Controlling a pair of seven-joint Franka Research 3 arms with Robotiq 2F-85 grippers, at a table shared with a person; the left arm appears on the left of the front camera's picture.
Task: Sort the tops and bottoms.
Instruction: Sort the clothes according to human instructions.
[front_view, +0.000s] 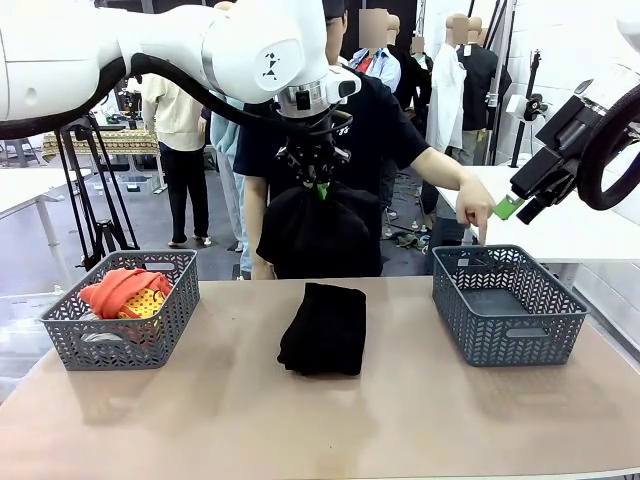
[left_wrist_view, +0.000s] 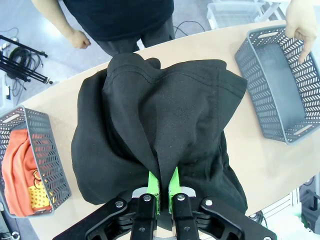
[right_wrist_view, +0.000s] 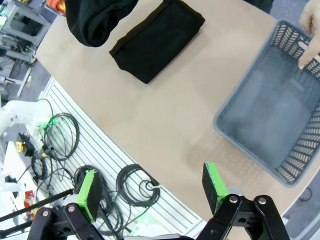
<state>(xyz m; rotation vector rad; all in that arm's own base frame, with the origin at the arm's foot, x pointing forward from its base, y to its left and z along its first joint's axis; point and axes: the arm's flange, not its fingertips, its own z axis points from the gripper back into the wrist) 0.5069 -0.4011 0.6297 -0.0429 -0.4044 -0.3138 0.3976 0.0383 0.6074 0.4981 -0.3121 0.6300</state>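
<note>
- The table (front_view: 300, 430) has wide bare room in front and between the two baskets. Its near edge is well clear of everything on it.
- The lifted black bottom (front_view: 318, 230) hangs in a loose bundle above the middle of the table, in front of the person and off the surface. I judge this to be the carrying step for this garment.
- The right basket (front_view: 510, 335) stands empty near the table's right edge. It looks like the place for bottoms, so the next move calls for a swing to the right and a lowering inside its rim without snagging the wall.
- The left basket (front_view: 120, 345), near the left edge, holds the orange top (front_view: 115, 288).
- The folded black bottom (front_view: 322, 328) lies flat at the table's centre, directly below the hanging one and well apart from both baskets.
- The left gripper (front_view: 318, 185) is pinched tight on a fold of the lifted garment.
- The right gripper (front_view: 515, 205) hovers with jaws spread wide and empty, above the right basket's side.
- The person's hand (front_view: 475, 210) points a finger down at the right basket's far rim, in the path of a drop.
</note>
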